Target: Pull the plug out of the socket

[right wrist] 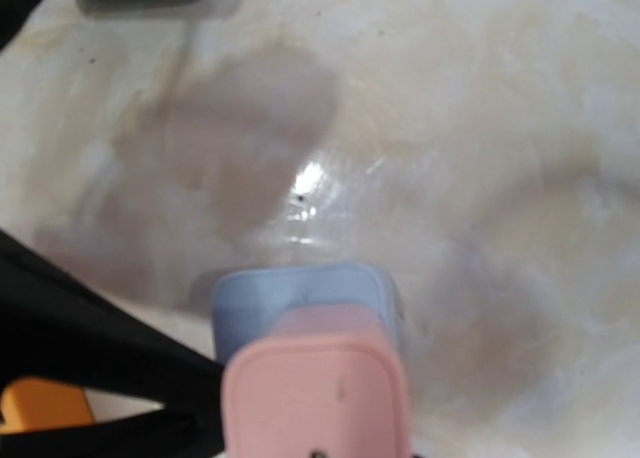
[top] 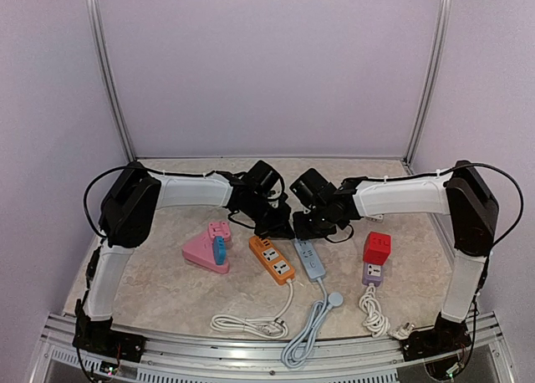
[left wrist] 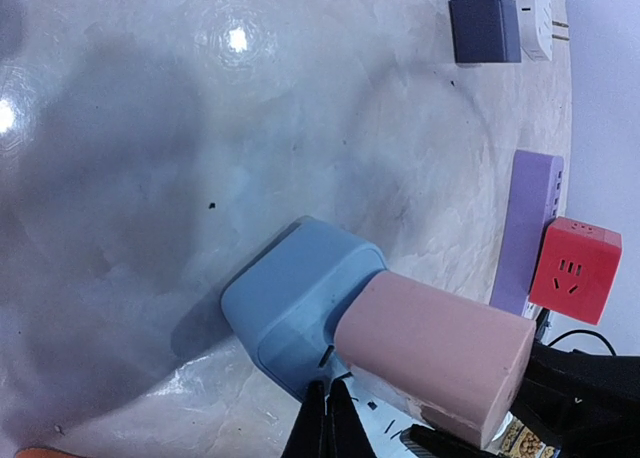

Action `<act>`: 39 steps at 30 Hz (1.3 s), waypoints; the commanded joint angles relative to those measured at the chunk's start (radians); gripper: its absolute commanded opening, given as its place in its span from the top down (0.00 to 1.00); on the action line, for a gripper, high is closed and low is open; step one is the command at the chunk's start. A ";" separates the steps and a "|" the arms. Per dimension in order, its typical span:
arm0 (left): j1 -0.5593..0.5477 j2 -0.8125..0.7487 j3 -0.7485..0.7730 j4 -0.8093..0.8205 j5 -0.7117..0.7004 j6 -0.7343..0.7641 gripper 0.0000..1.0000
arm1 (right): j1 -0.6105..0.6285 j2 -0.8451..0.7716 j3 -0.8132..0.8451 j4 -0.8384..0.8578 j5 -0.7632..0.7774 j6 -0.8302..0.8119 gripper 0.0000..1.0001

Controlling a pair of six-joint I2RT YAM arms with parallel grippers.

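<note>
Pink plug seated in a blue socket block.
The plug, boxy with rounded corners, is seen low at 5 o'clock in the left wrist view and 6 o'clock in the right, the block set on the marbled surface. In the top view it is hidden where the left end effector and right end effector meet at centre; whether either is clamped cannot be told. A red cube on a purple strip is shown at 3 o'clock by the left wrist, not the right.

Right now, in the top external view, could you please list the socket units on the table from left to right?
Pink triangular socket, orange power strip, light blue power strip, red cube socket.
</note>
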 commanded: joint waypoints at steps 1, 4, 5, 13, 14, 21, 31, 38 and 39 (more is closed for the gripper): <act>-0.018 0.043 -0.010 -0.064 -0.048 0.007 1.00 | 0.020 -0.045 0.011 0.109 -0.107 0.050 1.00; -0.018 0.060 0.003 -0.063 -0.038 0.002 1.00 | 0.020 -0.045 0.011 0.114 -0.113 0.054 1.00; -0.017 0.065 0.007 -0.062 -0.034 0.001 1.00 | 0.020 -0.048 0.011 0.116 -0.114 0.054 1.00; -0.019 0.114 0.036 -0.108 -0.046 -0.030 1.00 | 0.021 -0.073 0.012 0.111 -0.100 0.054 1.00; -0.019 0.123 0.041 -0.121 -0.049 -0.036 1.00 | 0.020 -0.079 0.013 0.117 -0.101 0.053 1.00; -0.017 0.173 0.076 -0.198 -0.069 -0.064 1.00 | 0.021 -0.121 -0.004 0.169 -0.112 0.031 1.00; -0.023 0.208 0.084 -0.221 -0.066 -0.072 1.00 | 0.020 -0.160 0.004 0.143 -0.062 0.017 1.00; -0.025 0.214 0.093 -0.234 -0.073 -0.073 1.00 | 0.022 -0.164 0.002 0.138 -0.057 0.010 1.00; -0.024 0.214 0.093 -0.236 -0.075 -0.074 1.00 | 0.022 -0.165 0.001 0.138 -0.058 0.011 1.00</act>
